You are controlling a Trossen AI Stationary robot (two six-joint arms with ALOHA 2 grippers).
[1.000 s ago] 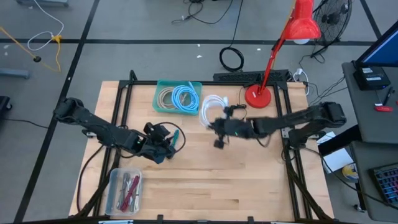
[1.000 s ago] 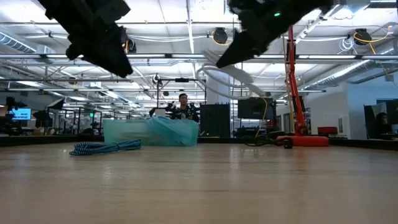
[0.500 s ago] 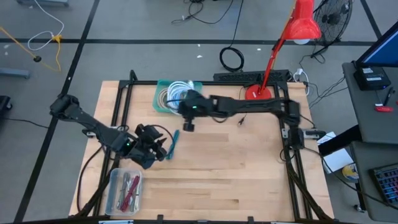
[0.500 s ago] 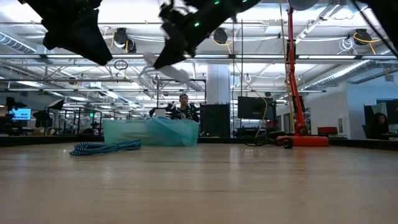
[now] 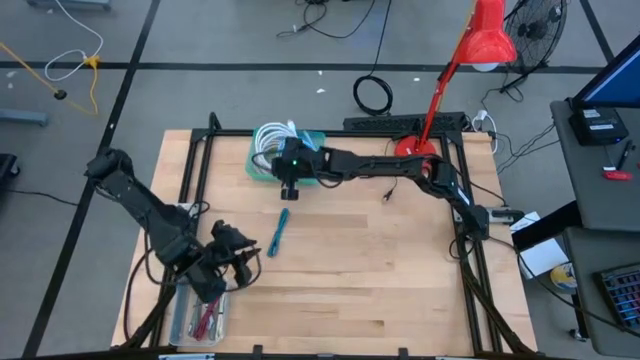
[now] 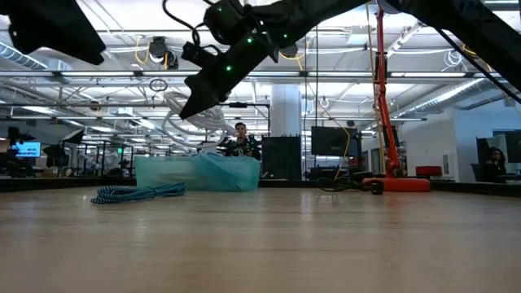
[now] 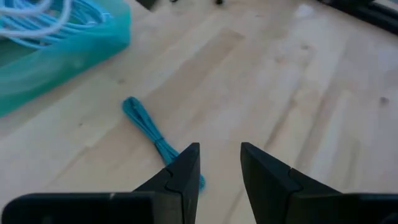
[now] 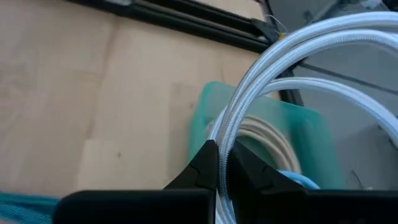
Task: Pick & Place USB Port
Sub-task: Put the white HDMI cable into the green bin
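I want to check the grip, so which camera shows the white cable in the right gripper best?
The right wrist view: the white cable runs pinched between the right gripper fingers. The high view shows its coil over the teal bin; the low view shows loops dangling; the left wrist view misses it.

White braided USB cable (image 5: 270,137): coiled in loops, raised above the teal bin (image 5: 262,172) at the table's far side, pinched between the closed fingers of the right gripper (image 8: 219,163). Teal cable (image 5: 279,232): bundled into a narrow strip, lying flat on the bare wood near the table's middle, apart from the bin.
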